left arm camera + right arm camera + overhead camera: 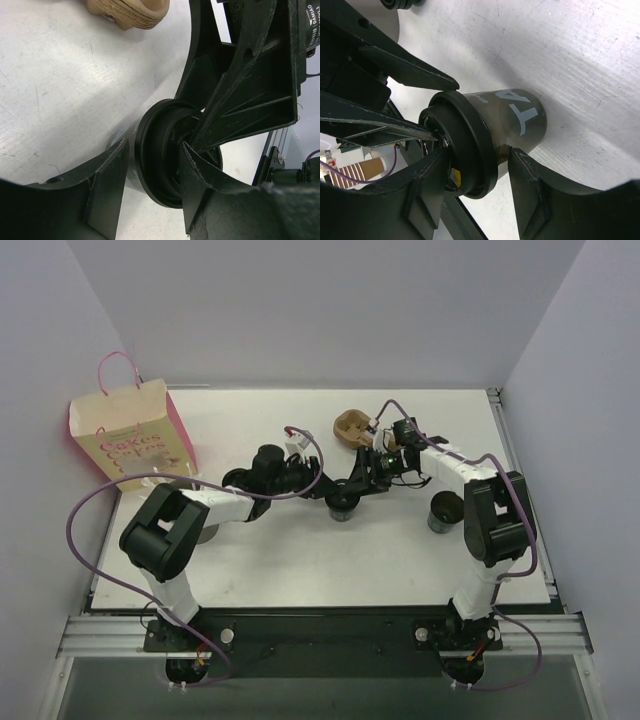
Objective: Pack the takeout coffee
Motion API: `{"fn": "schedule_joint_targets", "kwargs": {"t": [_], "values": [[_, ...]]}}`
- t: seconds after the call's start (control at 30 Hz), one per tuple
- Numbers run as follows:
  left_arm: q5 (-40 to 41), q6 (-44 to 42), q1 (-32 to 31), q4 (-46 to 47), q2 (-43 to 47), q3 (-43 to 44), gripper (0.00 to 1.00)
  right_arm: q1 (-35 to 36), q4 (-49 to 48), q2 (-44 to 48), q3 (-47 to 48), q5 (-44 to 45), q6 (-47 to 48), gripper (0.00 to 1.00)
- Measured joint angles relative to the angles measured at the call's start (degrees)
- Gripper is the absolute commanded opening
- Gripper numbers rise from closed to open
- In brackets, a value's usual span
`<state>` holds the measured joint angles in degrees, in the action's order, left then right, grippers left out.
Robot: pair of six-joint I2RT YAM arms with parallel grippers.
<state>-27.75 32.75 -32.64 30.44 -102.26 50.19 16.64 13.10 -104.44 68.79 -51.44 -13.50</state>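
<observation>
The takeout coffee [343, 502] is a greyish paper cup with a black lid, standing mid-table between both arms. In the left wrist view my left gripper [152, 150] is part open around it, one finger beside the cup wall under the lid [160, 160] and the other across the lid's top. From the opposite side my right gripper [477, 152] is closing on the same cup [515, 117]; one fingertip touches the wall below the rim, the other lies against the lid. The two grippers [335, 490] [357, 483] meet tip to tip over it.
A paper bag [130, 440] with pink sides and handles stands upright at the back left. A tan moulded piece [350, 427] lies behind the grippers. A lidless cup with a dark inside [443, 512] stands by the right arm. A pale cup [205, 530] is partly hidden under the left arm.
</observation>
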Motion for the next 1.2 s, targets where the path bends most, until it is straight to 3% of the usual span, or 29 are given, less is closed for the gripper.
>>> {"fn": "schedule_joint_targets", "kwargs": {"t": [0.2, 0.33, 0.53, 0.8, 1.2], "values": [[-0.24, 0.09, 0.11, -3.08, -0.07, 1.6, 0.56, 0.04, -4.57, 1.57, -3.48, -0.11, -2.97, 0.34], [-0.02, 1.22, 0.44, -6.1, 0.44, 2.34, 0.64, 0.11, -13.42, 6.05, -10.95, 1.79, -9.27, 0.34], [-0.37, 4.31, 1.31, -7.56, 2.47, 0.24, 0.67, 2.67, -25.14, 11.3, -19.8, 6.51, -19.96, 0.33], [-1.18, 9.55, 2.29, -1.07, 2.97, -4.72, 0.73, 5.38, -34.07, 15.34, -26.51, 12.79, -29.53, 0.33], [-2.16, 16.72, 2.8, 8.74, 3.06, -10.49, 0.76, 7.21, -38.27, 17.03, -29.59, 16.15, -34.29, 0.31]]}}
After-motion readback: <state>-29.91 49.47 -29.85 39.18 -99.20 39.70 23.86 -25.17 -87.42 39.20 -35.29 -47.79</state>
